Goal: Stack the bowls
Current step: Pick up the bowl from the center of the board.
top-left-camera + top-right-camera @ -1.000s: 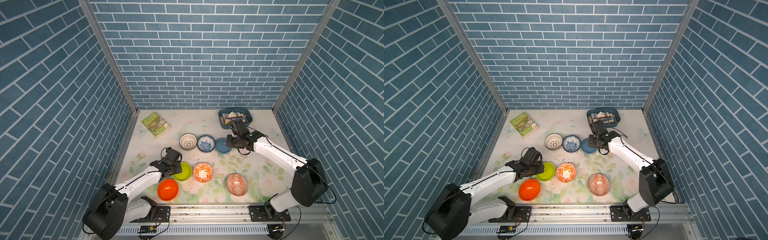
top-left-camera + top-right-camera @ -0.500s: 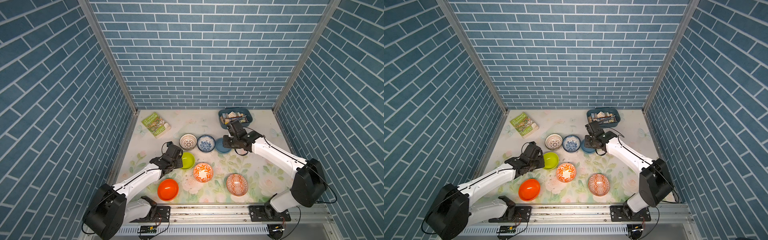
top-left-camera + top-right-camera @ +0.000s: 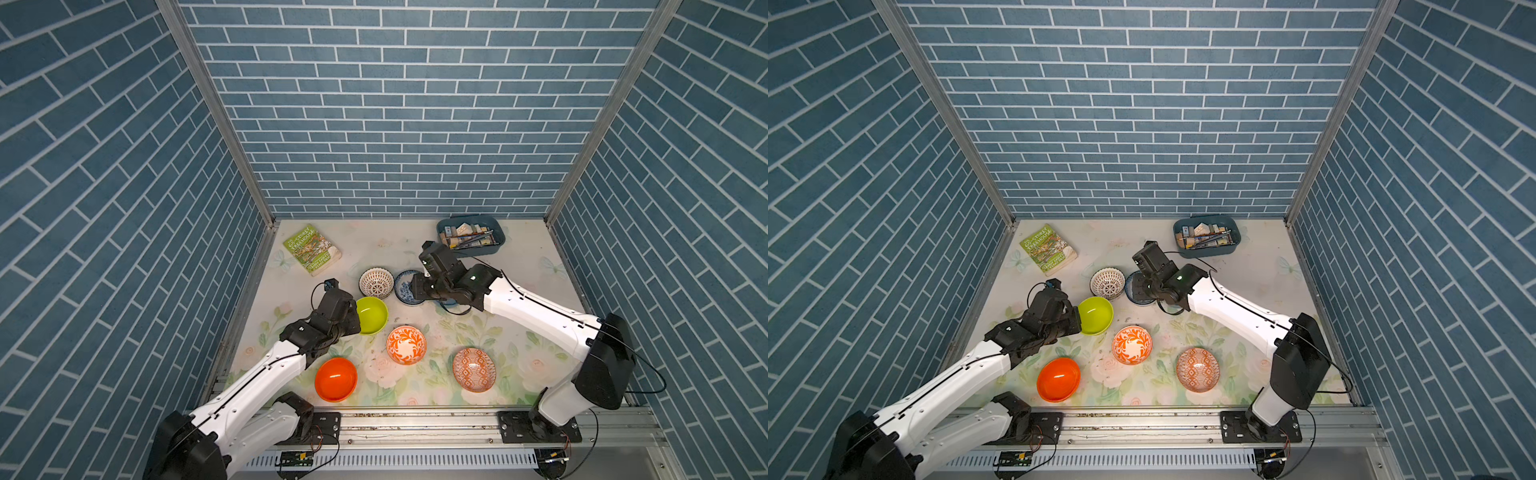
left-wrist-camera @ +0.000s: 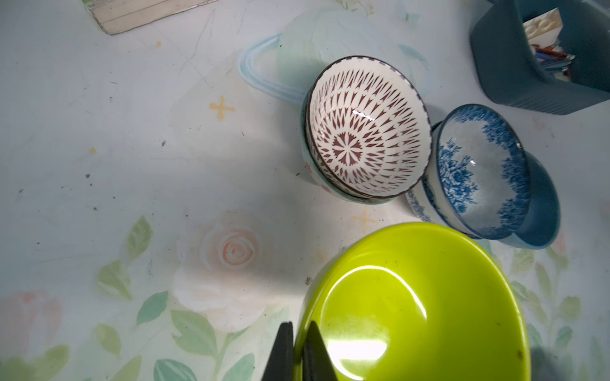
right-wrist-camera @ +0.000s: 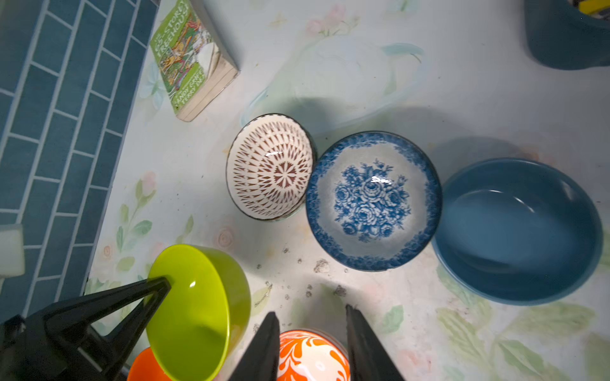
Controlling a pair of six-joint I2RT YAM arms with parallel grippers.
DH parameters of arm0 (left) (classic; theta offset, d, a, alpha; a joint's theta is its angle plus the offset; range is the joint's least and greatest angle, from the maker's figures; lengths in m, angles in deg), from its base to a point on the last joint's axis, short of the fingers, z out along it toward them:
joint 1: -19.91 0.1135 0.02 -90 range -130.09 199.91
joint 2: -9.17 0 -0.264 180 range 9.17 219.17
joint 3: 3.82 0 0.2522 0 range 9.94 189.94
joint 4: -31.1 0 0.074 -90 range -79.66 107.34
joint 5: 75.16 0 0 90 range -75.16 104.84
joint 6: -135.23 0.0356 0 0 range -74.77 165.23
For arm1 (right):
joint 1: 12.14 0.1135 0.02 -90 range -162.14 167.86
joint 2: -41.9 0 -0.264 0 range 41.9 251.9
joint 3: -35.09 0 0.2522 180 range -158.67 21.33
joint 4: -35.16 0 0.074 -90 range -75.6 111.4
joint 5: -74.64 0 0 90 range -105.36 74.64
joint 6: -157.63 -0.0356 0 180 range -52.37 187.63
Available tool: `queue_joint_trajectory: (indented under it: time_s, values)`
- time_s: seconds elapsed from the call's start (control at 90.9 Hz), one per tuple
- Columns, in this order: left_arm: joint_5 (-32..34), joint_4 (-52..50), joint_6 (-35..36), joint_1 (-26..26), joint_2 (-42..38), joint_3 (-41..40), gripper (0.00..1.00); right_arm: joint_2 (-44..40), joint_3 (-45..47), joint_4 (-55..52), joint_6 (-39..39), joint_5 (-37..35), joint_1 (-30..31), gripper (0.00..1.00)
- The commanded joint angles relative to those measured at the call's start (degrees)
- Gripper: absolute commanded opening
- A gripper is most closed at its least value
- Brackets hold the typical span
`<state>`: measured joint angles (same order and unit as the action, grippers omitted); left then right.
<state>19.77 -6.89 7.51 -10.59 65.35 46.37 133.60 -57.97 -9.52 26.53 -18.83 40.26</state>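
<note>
My left gripper is shut on the rim of the lime bowl, which hangs tilted just above the table. Behind it, the white lattice bowl sits nested in another bowl. The blue-floral bowl next to it is also nested in a second one. My right gripper hovers open and holds nothing, above the table near the blue-floral bowl and the plain blue bowl. Near the front lie the plain orange bowl and two orange-patterned bowls.
A green book lies at the back left. A blue tray of pencils stands at the back right. Brick walls close in three sides, and a metal rail runs along the front edge.
My left gripper has shut on the lime bowl's rim and lifted it. My right arm has shifted left over the blue-floral bowl.
</note>
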Motion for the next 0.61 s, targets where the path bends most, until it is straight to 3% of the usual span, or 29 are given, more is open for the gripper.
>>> queue_joint_trajectory:
  time_s: [0.0, 0.242, 0.594]
  values:
    - [-1.36, 0.3, -2.71, -1.48, -0.39, 2.27, 0.0, 1.9, -2.78, -0.72, -2.5, -1.1, 2.1, 0.38]
    - [2.16, 0.66, -7.68, -5.04, 2.17, 5.17, 0.0, 5.03, -7.79, -4.97, -3.68, -4.59, 6.14, 0.45]
    - [8.75, -0.92, -12.15, -10.68, 5.4, 10.05, 0.0, 7.67, -7.75, -7.94, -4.51, -5.83, 7.45, 0.43]
